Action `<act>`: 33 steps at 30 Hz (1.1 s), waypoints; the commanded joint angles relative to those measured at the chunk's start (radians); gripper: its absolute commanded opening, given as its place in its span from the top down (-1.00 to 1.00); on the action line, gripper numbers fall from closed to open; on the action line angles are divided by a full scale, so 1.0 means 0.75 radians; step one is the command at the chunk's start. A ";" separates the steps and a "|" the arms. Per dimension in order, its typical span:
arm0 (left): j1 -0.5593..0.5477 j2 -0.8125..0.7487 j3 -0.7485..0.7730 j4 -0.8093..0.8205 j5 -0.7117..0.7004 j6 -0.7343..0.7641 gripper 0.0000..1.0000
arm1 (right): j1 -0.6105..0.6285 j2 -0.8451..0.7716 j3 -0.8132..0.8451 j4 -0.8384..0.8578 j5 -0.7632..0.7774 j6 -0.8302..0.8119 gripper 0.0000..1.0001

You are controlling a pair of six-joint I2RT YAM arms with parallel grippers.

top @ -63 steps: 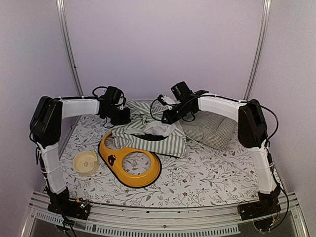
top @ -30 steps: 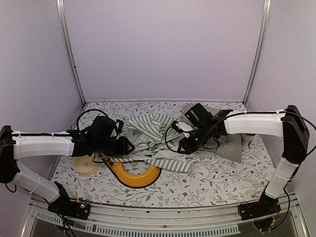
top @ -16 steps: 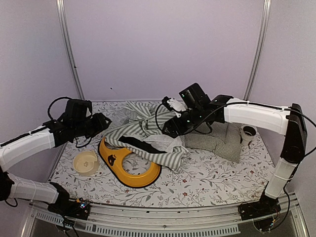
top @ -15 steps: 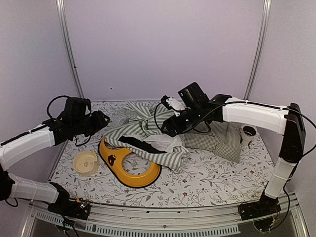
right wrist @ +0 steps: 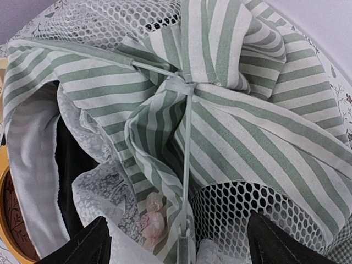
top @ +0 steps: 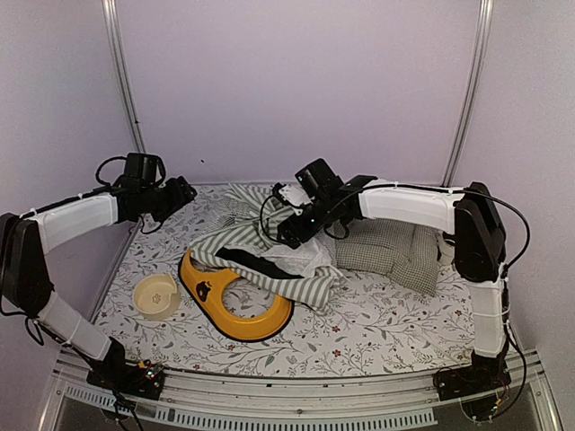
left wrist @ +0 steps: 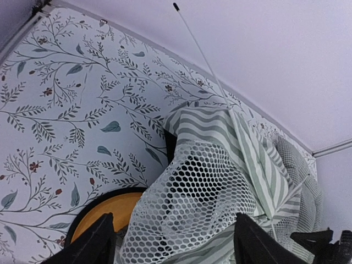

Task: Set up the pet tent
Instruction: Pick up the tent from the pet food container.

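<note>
The tent [top: 304, 277] looks limp, light and floppy; I'd grab it at the springy pole [right wrist: 187, 137], not the loose fabric; left claw [left wrist: 173, 247] and right claw [right wrist: 179, 246] gape, empty.

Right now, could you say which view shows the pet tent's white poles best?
The right wrist view: the white poles cross close up on the pet tent. The left wrist shows one pole sticking out; the top view barely shows them.

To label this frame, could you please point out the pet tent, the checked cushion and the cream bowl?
pet tent [top: 310, 287]: top view, striped fabric at its near edge.
checked cushion [top: 395, 249]: top view, padded middle.
cream bowl [top: 153, 313]: top view, near rim.
</note>
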 commanded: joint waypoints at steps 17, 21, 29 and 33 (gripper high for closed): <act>0.041 -0.306 -0.170 -0.110 0.144 0.116 -0.62 | -0.012 0.009 0.157 -0.112 0.132 -0.084 1.00; 0.031 -0.262 -0.155 -0.082 0.222 0.111 -0.60 | -0.013 -0.047 0.162 -0.144 0.162 -0.082 1.00; -0.120 -0.123 -0.092 -0.057 0.248 0.150 -0.48 | -0.012 -0.095 0.164 -0.170 0.245 -0.070 1.00; -0.222 -0.112 -0.095 -0.111 0.112 0.181 -0.41 | -0.012 -0.082 0.173 -0.176 0.243 -0.079 1.00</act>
